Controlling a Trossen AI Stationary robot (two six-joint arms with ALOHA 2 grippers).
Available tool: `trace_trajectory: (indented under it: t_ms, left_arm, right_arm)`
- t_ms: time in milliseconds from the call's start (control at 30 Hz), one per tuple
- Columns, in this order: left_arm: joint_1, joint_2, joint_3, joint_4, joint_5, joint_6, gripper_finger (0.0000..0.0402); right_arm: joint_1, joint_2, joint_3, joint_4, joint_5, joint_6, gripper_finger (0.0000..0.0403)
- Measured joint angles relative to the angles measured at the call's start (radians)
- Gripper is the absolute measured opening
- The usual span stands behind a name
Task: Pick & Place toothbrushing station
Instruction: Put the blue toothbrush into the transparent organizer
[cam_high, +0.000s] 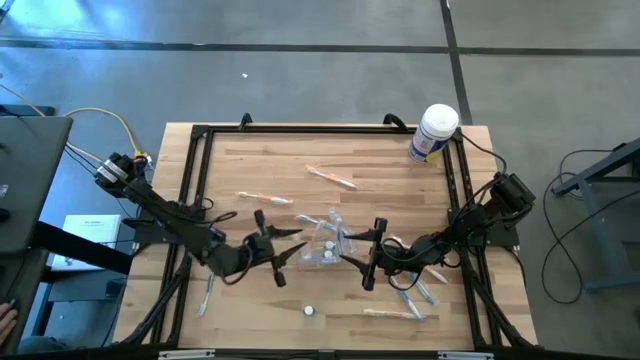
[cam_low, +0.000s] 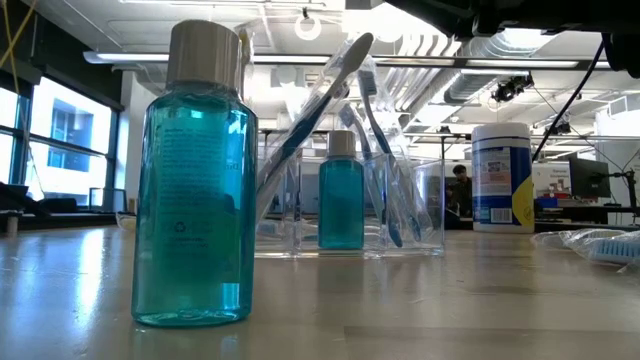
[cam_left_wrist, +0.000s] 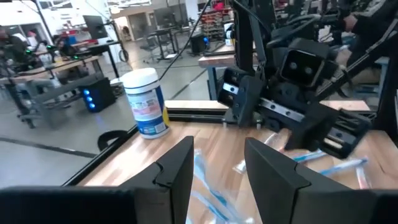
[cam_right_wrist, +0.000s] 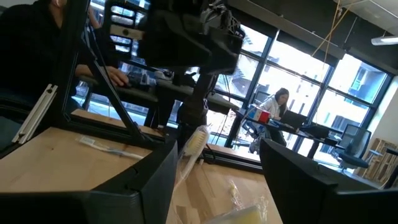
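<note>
Both sets of jaws are standing spread and holding nothing, the left gripper and right gripper flanking the toothbrushing station at mid-table, each just beside it; the clear holder, carrying upright toothbrushes and a small blue bottle, is probably best taken by its walls, squarely and low, so that it is not tipping. Loose toothbrushes are lying on the table and the white tub is sitting at the far right corner by the black frame; the bare boards between are offering the freest path.
</note>
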Motion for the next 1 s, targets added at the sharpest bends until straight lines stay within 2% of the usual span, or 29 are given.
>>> trace_trajectory:
  t_ms: [133, 233, 300, 400, 500, 567, 867, 1000]
  left_arm:
    - [-0.097, 0.0, 0.0, -0.033, -0.101, -0.008, 0.0137]
    - [-0.172, 0.0, 0.0, -0.049, -0.136, -0.141, 0.0137]
    - [-0.209, 0.0, 0.0, -0.093, -0.131, -0.255, 0.0137]
    - [-0.253, 0.0, 0.0, -0.209, -0.063, -0.397, 0.0137]
    - [-0.269, -0.002, 0.0, -0.315, 0.069, -0.575, 0.0137]
    - [-0.258, -0.011, 0.0, -0.395, 0.207, -0.726, 0.0137]
    - [-0.082, -0.062, 0.0, -0.903, 0.778, -1.5, 0.0137]
    - [-0.048, -0.064, 0.0, -1.072, 0.897, -1.75, 0.0137]
  right_arm:
    - [0.001, 0.0, 0.0, 0.0, 0.0, 0.0, 0.0221]
    - [0.001, 0.0, 0.0, 0.0, 0.0, 0.0, 0.0221]
    - [0.001, 0.0, 0.0, -0.001, 0.0, 0.0, 0.0221]
    - [0.001, 0.0, 0.0, 0.0, 0.0, 0.0, 0.0221]
    - [0.001, 0.0, 0.0, 0.0, 0.0, 0.0, 0.0221]
    - [0.001, 0.0, 0.0, 0.0, 0.0, 0.0, 0.0221]
    - [0.0, 0.0, 0.0, 0.0, 0.0, 0.008, 0.0221]
    - [0.0, 0.0, 0.0, -0.014, 0.0, 0.01, 0.0221]
